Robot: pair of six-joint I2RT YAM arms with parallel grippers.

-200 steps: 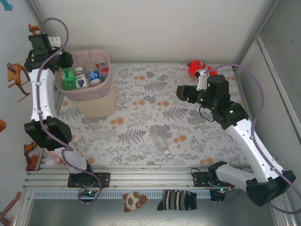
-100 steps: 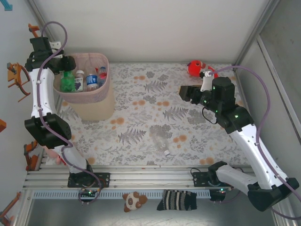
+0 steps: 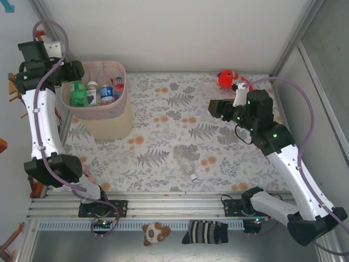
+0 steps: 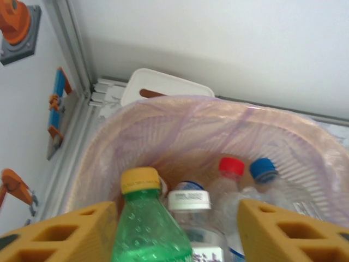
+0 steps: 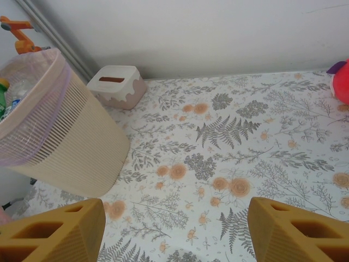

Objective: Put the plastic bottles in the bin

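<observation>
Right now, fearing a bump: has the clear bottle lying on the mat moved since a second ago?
No. The clear bottle lies by the same orange flower print on the mat.

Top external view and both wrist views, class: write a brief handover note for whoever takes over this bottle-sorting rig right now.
Left end effector: open, holding nothing, over the pale pink mesh bin.
Right end effector: open and empty above the floral table.
Done: four bottles can be seen in the bin, among them a green plastic bottle with a yellow cap.
To do: one clear plastic bottle lies on the table towards its near edge.
</observation>
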